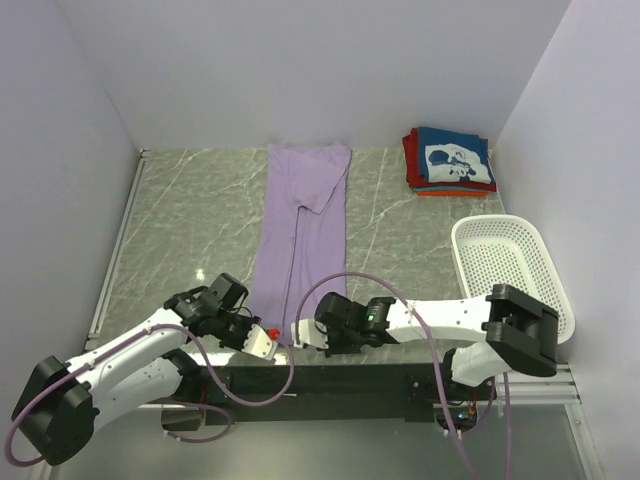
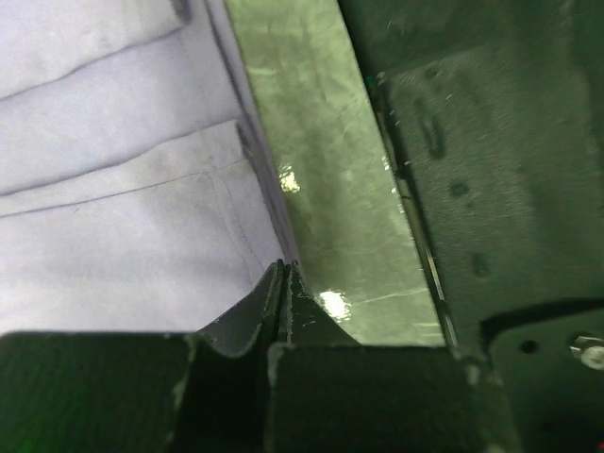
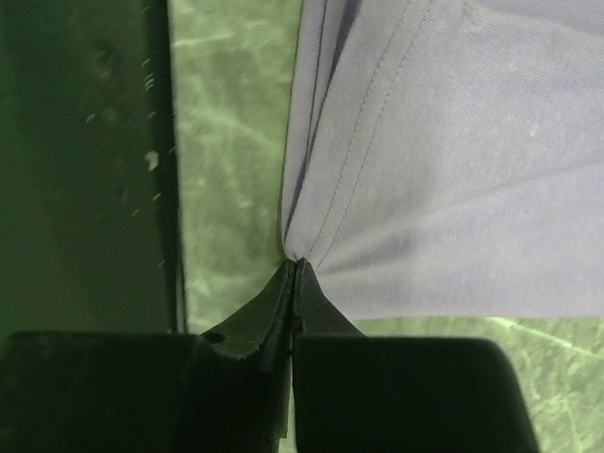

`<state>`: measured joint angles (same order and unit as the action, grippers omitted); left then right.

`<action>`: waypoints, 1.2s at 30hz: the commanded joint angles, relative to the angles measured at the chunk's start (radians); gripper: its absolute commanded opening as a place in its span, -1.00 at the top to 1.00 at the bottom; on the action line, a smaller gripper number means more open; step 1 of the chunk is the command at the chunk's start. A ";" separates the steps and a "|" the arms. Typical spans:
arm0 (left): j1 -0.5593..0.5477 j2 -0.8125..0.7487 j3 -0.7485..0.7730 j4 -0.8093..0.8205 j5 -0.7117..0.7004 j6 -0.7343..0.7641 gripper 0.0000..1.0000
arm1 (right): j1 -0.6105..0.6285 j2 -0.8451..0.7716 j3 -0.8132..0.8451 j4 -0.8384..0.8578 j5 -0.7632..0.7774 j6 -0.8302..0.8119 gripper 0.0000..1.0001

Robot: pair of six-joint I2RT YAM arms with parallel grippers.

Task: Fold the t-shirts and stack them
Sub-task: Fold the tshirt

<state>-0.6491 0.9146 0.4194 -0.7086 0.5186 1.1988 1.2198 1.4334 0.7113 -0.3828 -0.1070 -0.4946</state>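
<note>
The purple shirt [image 1: 300, 230] lies as a long narrow strip down the middle of the table [image 1: 190, 220], from the far wall to the near edge. My left gripper [image 2: 283, 269] and right gripper [image 3: 294, 264] sit side by side at its near hem, close to the black rail [image 1: 330, 380]. Both have their fingers pressed together on the cloth, and the hem puckers at the right tips. Far right, well apart, a stack of folded shirts [image 1: 450, 160] has the navy printed one on top. The white basket [image 1: 500, 220] stands right of the strip, its perforated floor showing, with my right arm lying across in front of it.
</note>
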 commanded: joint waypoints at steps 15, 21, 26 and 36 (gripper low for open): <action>-0.015 -0.025 0.104 -0.058 0.038 -0.117 0.38 | 0.001 -0.119 -0.039 -0.048 -0.059 0.007 1.00; -0.043 0.029 0.094 -0.029 -0.038 -0.127 0.24 | 0.000 -0.103 -0.046 -0.038 -0.062 0.008 1.00; -0.096 0.052 0.085 -0.034 -0.063 -0.114 0.28 | 0.000 -0.100 -0.058 -0.028 -0.059 0.007 1.00; -0.218 0.078 0.038 0.023 -0.147 -0.171 0.28 | -0.002 -0.100 -0.067 -0.025 -0.059 0.011 1.00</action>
<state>-0.8494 0.9863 0.4583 -0.7284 0.4011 1.0607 1.2194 1.3304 0.6487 -0.4129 -0.1474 -0.4919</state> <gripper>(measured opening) 0.354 0.008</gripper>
